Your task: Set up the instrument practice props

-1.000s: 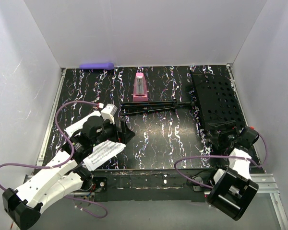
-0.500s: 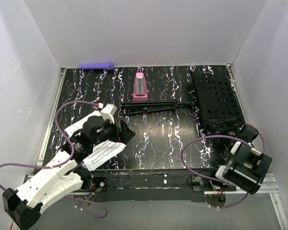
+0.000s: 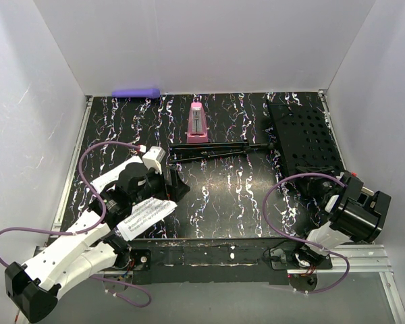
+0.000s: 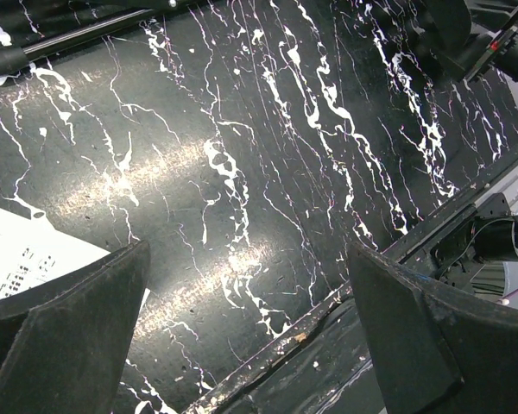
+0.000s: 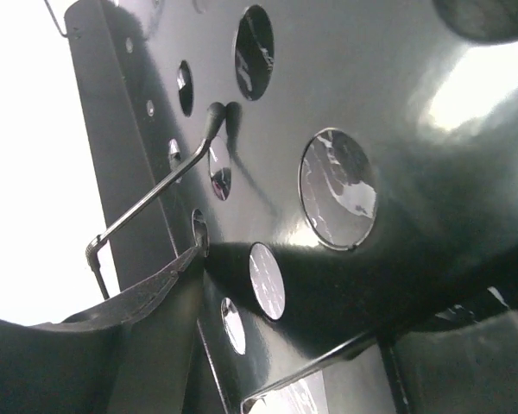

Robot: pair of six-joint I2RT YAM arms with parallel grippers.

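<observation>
Black folding tripod music stand (image 3: 304, 138) lies flat on the black, white-veined tabletop (image 3: 229, 189). Its perforated desk is in the right part of the top view, and its folded legs and pole reach left toward the centre. The small pink pyramid metronome (image 3: 197, 123) stands upright just beyond the pole, at upper centre. The white printed sheet-music pages (image 3: 145, 216) sit at lower left, beneath the left arm near the table's near edge. The left arm stretches from the bottom left corner up and to the right, elbow bent. The left gripper (image 4: 249, 267) is well above bare tabletop with its fingers (image 4: 69, 336) spread wide and nothing between them; a corner of the pages shows beside the left finger. The right arm folds back on itself at lower right, its wrist rolled outward toward the right wall. The right gripper (image 5: 293, 345) is pushed up to the desk's near edge. In the right wrist view its fingers stand apart with the desk's lip between them and the holed plate filling the frame; whether they touch it cannot be told. A purple cylindrical object (image 3: 136, 92) lies against the back wall at upper left.
</observation>
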